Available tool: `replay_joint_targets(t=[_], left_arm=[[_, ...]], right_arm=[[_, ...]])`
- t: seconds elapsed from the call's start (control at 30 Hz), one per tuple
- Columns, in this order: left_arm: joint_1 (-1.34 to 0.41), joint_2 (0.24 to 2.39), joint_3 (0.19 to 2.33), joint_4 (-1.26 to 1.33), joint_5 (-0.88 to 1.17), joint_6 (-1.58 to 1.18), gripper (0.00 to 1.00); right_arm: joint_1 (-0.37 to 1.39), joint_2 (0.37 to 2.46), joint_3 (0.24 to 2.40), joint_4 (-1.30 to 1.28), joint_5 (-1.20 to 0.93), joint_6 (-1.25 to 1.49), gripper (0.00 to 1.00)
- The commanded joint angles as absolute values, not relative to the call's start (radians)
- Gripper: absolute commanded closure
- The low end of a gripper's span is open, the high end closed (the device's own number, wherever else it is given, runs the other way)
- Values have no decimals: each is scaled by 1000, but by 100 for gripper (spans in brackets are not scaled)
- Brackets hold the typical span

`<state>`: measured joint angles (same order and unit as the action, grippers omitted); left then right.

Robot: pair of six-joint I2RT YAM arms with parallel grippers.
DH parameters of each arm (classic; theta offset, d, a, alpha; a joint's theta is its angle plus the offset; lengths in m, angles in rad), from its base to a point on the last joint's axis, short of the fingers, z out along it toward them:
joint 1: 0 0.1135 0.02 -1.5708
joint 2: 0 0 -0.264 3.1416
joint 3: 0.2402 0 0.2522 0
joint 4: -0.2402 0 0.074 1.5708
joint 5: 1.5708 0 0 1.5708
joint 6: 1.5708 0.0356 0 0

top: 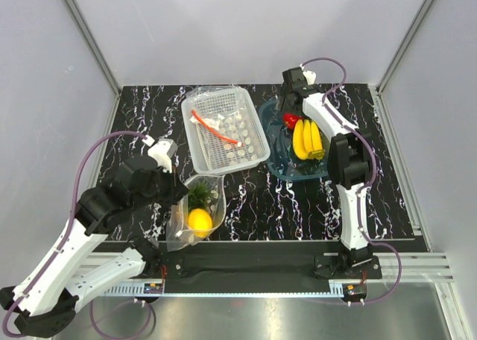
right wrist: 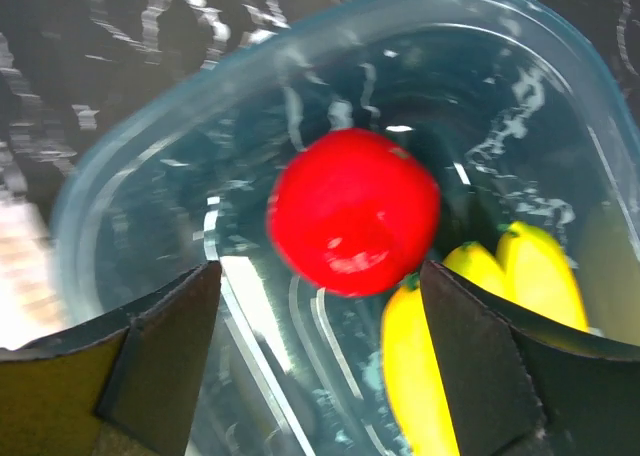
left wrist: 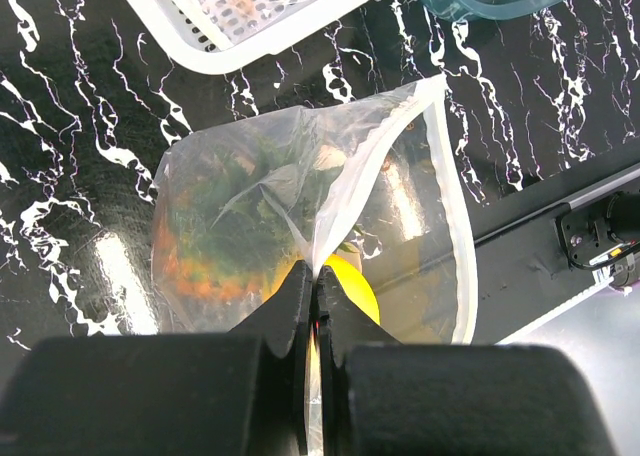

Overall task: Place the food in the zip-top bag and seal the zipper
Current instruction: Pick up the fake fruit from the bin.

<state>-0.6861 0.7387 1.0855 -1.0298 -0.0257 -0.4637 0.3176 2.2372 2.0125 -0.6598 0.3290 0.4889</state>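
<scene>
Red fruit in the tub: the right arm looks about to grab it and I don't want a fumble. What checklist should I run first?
1. Is the right gripper open: ok, fingers stand either side of the red fruit.
2. Is the fruit between the fingers: ok in the right wrist view.
3. Are the fingers low enough to grip: cannot tell, the picture is blurred.
4. Is the banana out of the way: cannot tell, it lies close beside the fruit.
5. Is the left gripper shut on the bag edge: ok.
6. Is the bag mouth open: ok, lemon inside.
</scene>
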Motion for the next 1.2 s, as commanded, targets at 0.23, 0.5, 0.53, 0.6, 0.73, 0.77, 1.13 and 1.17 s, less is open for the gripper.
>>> replay_joint_targets(t=[0.23,0.5,0.53,0.6,0.73,0.77,1.13,1.17], left_arm=[[-683,727,1091,-992,-8,-437,98],[-681,727,1094,-1003,-17,-433,98],[-681,729,1095,-1006,-18,-433,98],[-683,732,1100,-1008,-18,-433,98],[-681,732,1101,-1006,-18,-434,98],[-681,732,1100,-1005,-17,-434,98],[-681,742,1104,-996,-20,-430,98],[-681,744,1104,-993,-20,-430,98]], right_arm=[[313,2353,2117,-689,405,454,11],[290,2409,2154,-686,371,459,28],[290,2389,2111,-666,373,453,28],[291,2340,2088,-631,388,445,30],[291,2280,2079,-629,380,420,37],[291,2264,2071,-621,376,414,37],[371,1906,1754,-467,362,345,38],[385,1878,1728,-439,368,339,37]])
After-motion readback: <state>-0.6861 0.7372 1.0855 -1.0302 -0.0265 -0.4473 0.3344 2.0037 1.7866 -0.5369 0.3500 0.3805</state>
